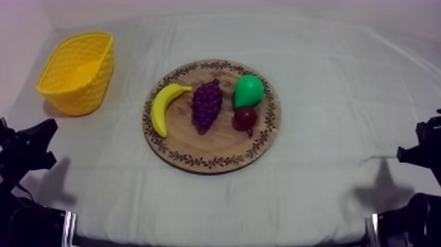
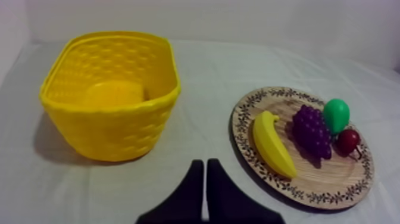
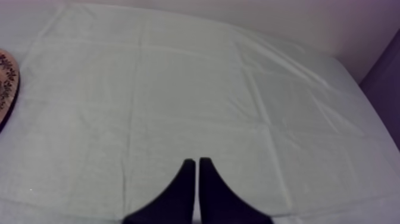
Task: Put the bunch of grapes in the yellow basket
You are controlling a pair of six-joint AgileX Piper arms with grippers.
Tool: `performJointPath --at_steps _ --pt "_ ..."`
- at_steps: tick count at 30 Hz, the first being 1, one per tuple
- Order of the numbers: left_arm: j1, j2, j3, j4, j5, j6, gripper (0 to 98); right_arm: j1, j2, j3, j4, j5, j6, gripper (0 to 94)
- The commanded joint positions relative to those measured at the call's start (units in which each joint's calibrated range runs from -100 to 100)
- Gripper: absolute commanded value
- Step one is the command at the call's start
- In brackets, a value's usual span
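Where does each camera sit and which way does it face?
Top: overhead, slanting down on wooden board, yellow basket; left arm, right arm at lower corners.
Left wrist: on left arm, facing basket and board; left end effector shut.
Right wrist: on right arm, facing cloth; right end effector shut.
Top and left wrist share basket, board.

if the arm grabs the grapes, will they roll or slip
The bunch of grapes looks like one moulded piece, so probably stiff. Its bumpy surface should grip well; its long tapered shape seems unlikely to roll.
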Motion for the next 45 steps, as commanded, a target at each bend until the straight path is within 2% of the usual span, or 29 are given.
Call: performJointPath --at_steps 1,6,10,17,22,25,31,37,40,45 --pt "0.3 1.7 -0.2 -0.11 -0.6 -0.9 0.0 0.0 0.0 0.0 0.0 0.0 0.0 0.3" --pt "1.2 8.2 -1.6 -0.6 -2.5 -2.4 0.0 0.0 0.0 0.0 0.0 0.0 0.0 0.3" --pt "1.6 15.2 -7.7 0.61 -1.0 -4.4 0.0 0.0 0.0 0.0 0.0 0.0 0.0 0.3" --pt "2.1 31.5 -27.8 3.13 10.9 -6.6 0.0 0.0 0.0 0.0 0.0 0.0 0.0 0.3" --pt "3.0 43.1 -42.0 4.11 20.4 -6.2 0.0 0.0 0.0 0.0 0.0 0.0 0.0 0.3" --pt "3.3 49.9 -49.3 4.27 25.7 -3.6 0.0 0.0 0.0 0.0 0.0 0.0 0.0 0.3" --pt "4.3 62.9 -61.2 4.27 35.8 4.4 0.0 0.0 0.0 0.0 0.0 0.0 0.0 0.3" --pt "7.2 73.8 -70.4 4.37 44.8 12.1 0.0 0.0 0.0 0.0 0.0 0.0 0.0 0.3" --pt "9.0 78.5 -73.6 4.3 47.8 14.5 0.0 0.0 0.0 0.0 0.0 0.0 0.0 0.3" --pt "12.5 86.0 -78.0 4.32 49.2 16.6 0.0 0.0 0.0 0.0 0.0 0.0 0.0 0.3"
